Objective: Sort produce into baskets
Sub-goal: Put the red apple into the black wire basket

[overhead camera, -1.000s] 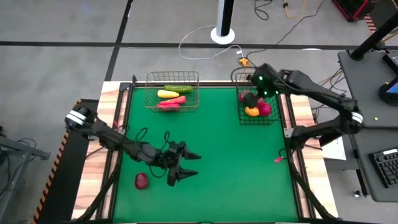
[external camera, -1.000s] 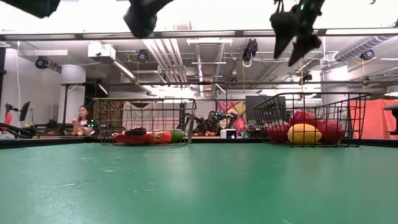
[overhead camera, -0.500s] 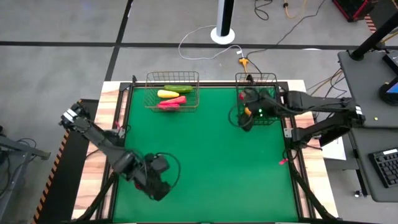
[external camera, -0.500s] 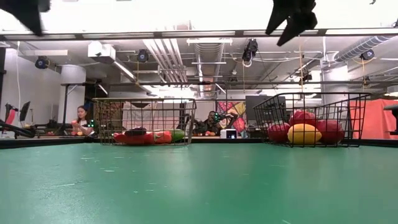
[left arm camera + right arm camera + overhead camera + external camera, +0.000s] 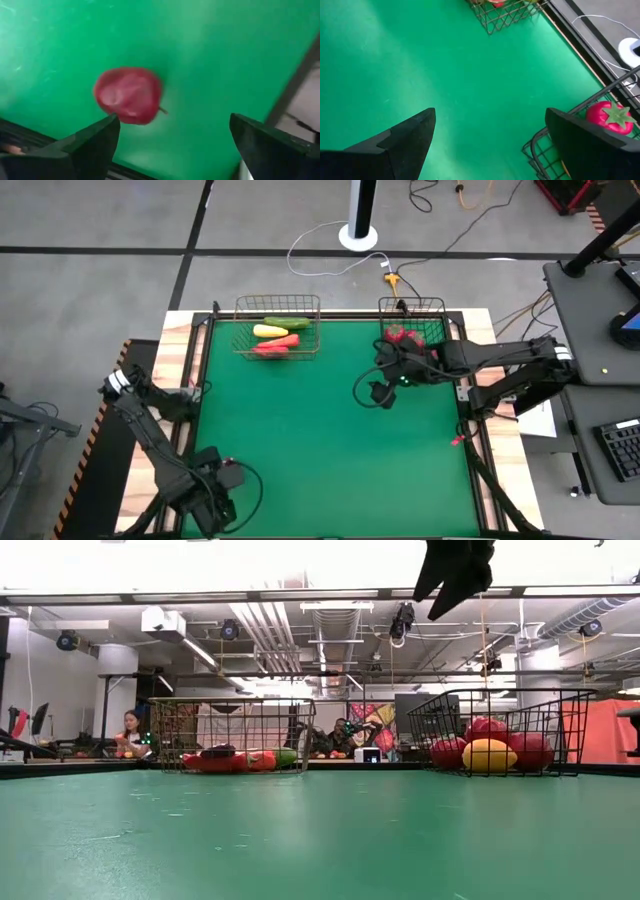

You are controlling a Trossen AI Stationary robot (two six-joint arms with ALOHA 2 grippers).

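My left gripper (image 5: pixel 170 145) hangs over the near left corner of the green table (image 5: pixel 330 440), its two dark fingers (image 5: pixel 85 150) spread wide with nothing between them. Just ahead of those fingers a dark-red round fruit (image 5: pixel 128 95) lies alone on the mat, close to the table's black edge rail and touching neither finger. In the high view my left arm covers that corner, so I cannot see the fruit from above. My right gripper (image 5: pixel 380 392) hovers above the mat just in front of the dark wire basket (image 5: pixel 437 370), also spread wide and carrying nothing; from table height it shows as a dark shape high above that basket (image 5: pixel 500 700). The dark basket stands at the far right of the mat and holds a yellow lemon (image 5: pixel 489 755) flanked by red round fruits (image 5: pixel 487 728), and through my right wrist camera I see one red fruit with a green leafy top (image 5: pixel 611 117) inside its mesh. The light wire basket (image 5: pixel 277 305) sits at the far left-centre of the mat, well apart from the dark one, and holds a green cucumber (image 5: pixel 287 323), a long yellow piece (image 5: pixel 269 331) and red chilies (image 5: pixel 277 343) lying side by side.
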